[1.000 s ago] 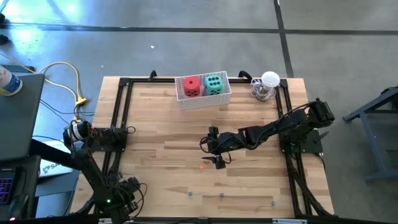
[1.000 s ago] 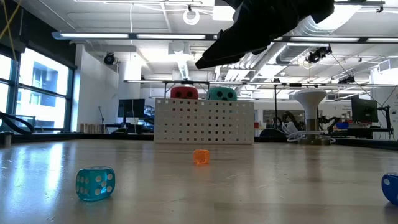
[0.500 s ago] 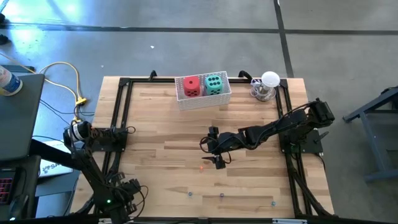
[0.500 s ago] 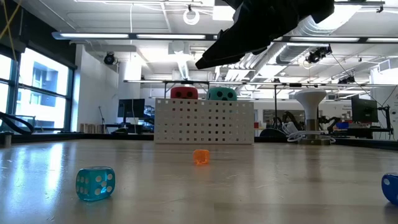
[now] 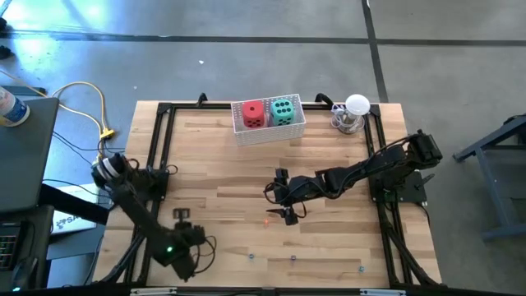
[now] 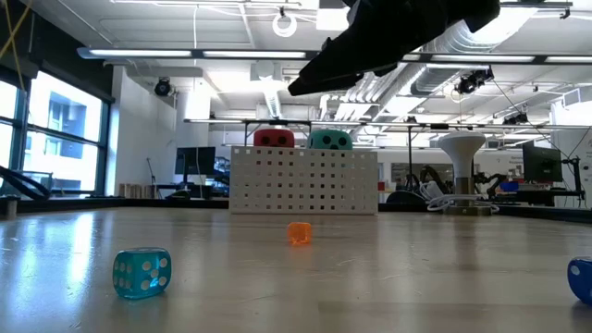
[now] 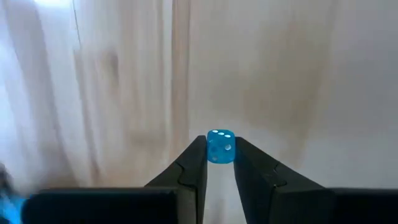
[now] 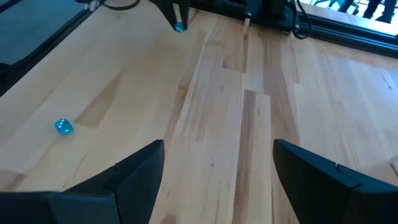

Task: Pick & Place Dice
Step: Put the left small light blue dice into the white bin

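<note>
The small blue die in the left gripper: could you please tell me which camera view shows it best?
The left wrist view: the blue die sits close up in the left gripper, white pips visible. The right wrist view shows only a distant blue speck; the high and low views do not show it.

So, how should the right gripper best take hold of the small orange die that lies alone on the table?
Grip the orange die by two opposite side faces, coming straight down from above. It sits flat on the bare table with nothing beside it, so its sides are free, and it looks too low for a sideways approach. The right gripper is near it above the wood, jaws open.
</note>
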`<move>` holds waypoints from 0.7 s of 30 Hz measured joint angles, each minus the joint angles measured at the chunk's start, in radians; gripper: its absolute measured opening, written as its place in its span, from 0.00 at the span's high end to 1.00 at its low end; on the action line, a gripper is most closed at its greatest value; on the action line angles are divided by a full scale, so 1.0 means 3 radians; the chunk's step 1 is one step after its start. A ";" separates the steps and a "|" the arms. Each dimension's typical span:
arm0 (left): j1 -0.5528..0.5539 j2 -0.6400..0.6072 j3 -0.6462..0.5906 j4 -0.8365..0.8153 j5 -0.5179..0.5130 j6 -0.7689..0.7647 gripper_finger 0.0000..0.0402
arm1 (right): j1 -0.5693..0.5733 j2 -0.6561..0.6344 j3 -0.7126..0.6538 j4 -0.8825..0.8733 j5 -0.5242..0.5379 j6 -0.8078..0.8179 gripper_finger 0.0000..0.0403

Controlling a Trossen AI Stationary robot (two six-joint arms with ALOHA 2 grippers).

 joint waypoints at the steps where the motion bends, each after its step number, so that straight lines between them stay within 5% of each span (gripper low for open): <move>1: 0.0059 -0.0022 0.0000 0.0005 -0.0087 0.0207 0.85 | 0.0000 0.0000 0.0000 -0.0001 0.0002 -0.0004 0.28; 5: 0.0265 -0.0150 0.0001 -0.0222 -0.0599 0.0857 0.85 | -0.0002 0.0000 0.0000 -0.0005 0.0004 0.0019 0.28; 11: 0.0705 -0.0565 0.0001 -0.0686 -0.1230 0.1149 0.85 | 0.0069 0.0000 0.0000 -0.0024 -0.0004 0.0014 0.28; 21: 0.1993 -0.1332 0.0002 -0.0150 -0.1039 0.2532 0.85 | 0.0158 0.0000 -0.0001 -0.0024 0.0004 0.0011 0.28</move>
